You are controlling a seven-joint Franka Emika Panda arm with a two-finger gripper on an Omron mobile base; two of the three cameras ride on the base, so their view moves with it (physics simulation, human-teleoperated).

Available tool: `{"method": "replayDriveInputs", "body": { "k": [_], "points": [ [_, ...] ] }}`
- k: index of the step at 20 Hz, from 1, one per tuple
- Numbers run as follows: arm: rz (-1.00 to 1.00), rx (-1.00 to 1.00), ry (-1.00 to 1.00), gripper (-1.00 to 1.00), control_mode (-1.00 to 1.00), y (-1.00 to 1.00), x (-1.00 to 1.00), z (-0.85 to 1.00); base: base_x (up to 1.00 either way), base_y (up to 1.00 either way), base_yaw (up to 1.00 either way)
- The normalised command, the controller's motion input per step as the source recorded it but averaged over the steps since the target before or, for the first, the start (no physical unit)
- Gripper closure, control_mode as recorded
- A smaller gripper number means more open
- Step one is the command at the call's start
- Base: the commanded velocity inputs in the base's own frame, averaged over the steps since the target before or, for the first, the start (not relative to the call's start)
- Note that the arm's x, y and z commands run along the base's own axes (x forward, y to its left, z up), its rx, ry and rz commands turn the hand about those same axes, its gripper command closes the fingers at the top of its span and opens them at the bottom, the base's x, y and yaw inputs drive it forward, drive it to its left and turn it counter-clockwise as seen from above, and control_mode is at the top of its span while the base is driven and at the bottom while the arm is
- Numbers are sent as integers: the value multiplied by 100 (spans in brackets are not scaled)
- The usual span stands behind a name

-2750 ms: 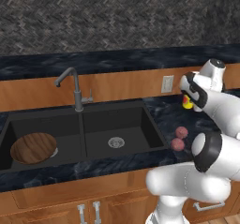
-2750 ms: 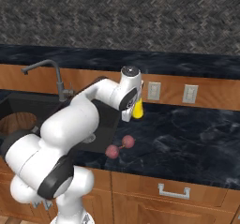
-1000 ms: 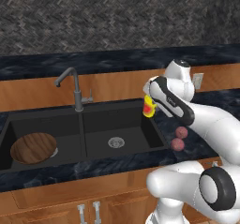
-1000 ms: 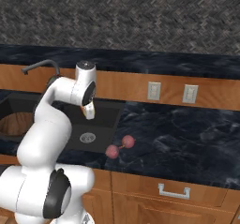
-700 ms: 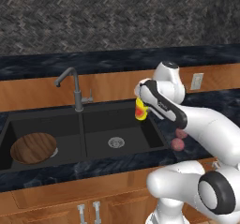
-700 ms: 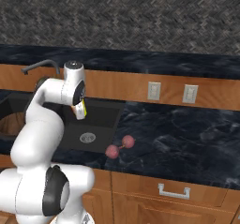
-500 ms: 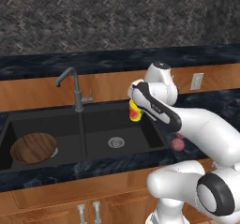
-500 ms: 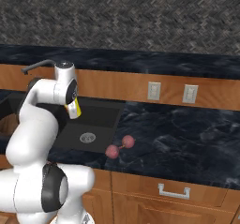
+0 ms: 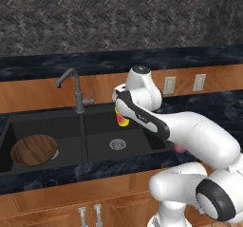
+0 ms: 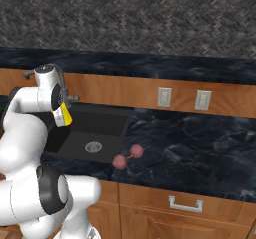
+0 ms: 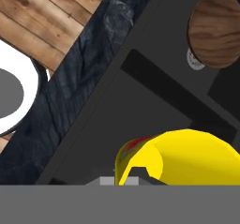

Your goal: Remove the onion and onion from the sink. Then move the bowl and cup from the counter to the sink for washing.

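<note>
Starting at the left, I see the wooden bowl [image 9: 33,149] lying in the left basin of the black double sink [image 9: 95,159], partly covering that basin's drain. Next comes the grey gooseneck faucet [image 9: 72,86] behind the divider. Over the right basin my gripper [image 9: 121,118] hangs above the round metal drain [image 9: 116,144], jaws clenched on the yellow cup [image 9: 122,119], which is held clear of the basin floor. From the hand camera I see the cup [image 11: 178,155] hanging roughly upright, its mouth showing yellow inside. Farther right, the two onions [image 10: 128,156] rest just beside each other on the dark counter [image 10: 200,148], near the sink's right edge.
</note>
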Motion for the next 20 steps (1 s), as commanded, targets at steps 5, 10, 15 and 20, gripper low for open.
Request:
{"method": "replayDriveInputs", "body": {
  "k": [5, 10, 15, 20],
  "points": [
    [0, 0, 0, 100, -100, 51, -9, 0, 0, 0, 0],
    [-3, 0, 0, 100, -100, 44, -12, 0, 0, 0, 0],
    [-7, 0, 0, 100, -100, 41, -13, 0, 0, 0, 0],
    [-16, 0, 0, 100, -100, 39, -14, 0, 0, 0, 0]
  ]
}}
